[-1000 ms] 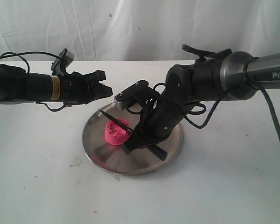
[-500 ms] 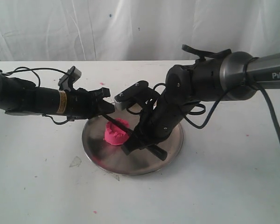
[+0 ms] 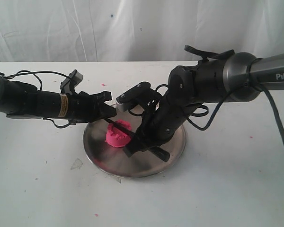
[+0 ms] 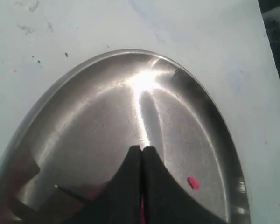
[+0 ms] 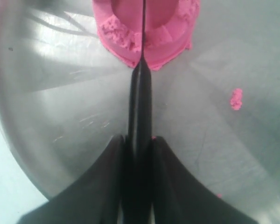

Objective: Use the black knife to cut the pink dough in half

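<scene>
The pink dough [image 3: 117, 136] is a small mound on the left part of the steel plate [image 3: 146, 172]. The black knife [image 3: 120, 126] lies across its top, blade edge down along the middle of the dough [image 5: 126, 28]. My right gripper [image 3: 132, 145] is shut on the knife's handle [image 5: 140, 102], its tips [image 5: 139, 140] just right of the dough. My left gripper [image 3: 112, 112] hovers low over the plate's back-left rim beside the knife's tip [image 4: 67, 192]. Its jaws [image 4: 141, 148] are shut, with nothing seen held.
Pink crumbs [image 5: 236, 99] lie on the plate [image 4: 84, 116], one near my left gripper's tips [image 4: 192, 183]. Small clear scraps [image 3: 77, 164] rest on the white table in front of the plate. A white curtain hangs behind the table.
My left arm has moved right and down, bringing its gripper over the plate's rim near the knife's tip. The right arm, knife and dough have stayed put.
</scene>
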Motion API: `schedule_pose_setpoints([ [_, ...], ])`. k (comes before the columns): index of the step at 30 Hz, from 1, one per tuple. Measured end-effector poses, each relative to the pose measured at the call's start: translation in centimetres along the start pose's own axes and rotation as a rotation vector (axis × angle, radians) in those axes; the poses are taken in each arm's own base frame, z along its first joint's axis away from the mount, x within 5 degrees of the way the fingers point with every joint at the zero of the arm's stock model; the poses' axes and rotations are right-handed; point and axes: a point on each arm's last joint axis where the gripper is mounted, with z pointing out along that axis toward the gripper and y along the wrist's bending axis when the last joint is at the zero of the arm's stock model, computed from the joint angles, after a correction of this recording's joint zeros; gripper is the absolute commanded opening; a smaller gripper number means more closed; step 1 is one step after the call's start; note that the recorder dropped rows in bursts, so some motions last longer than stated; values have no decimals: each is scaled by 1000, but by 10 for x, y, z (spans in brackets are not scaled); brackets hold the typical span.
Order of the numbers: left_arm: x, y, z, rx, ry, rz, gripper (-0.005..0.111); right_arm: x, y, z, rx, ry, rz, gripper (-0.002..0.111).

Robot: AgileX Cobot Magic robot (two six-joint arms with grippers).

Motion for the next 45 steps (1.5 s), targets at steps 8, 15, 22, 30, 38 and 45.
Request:
schedule_pose_setpoints([
  [8,0,-1,1,26,-9,-15,0,2,-1,6,-2,15,1,0],
  [15,0,-2,1,41,-10,-11,0,4,-1,13,-6,30,7,0],
  [22,0,-1,1,23,-12,-4,0,-1,-1,10,-11,30,2,0],
  [30,-1,0,1,9,-5,15,0,-4,-1,8,-17,36,-2,0],
  [38,-3,-4,2,65,-29,17,0,-2,-2,15,-17,47,3,0],
  [45,-32,-27,3,167,-73,88,0,-2,-2,15,-17,47,3,0],
])
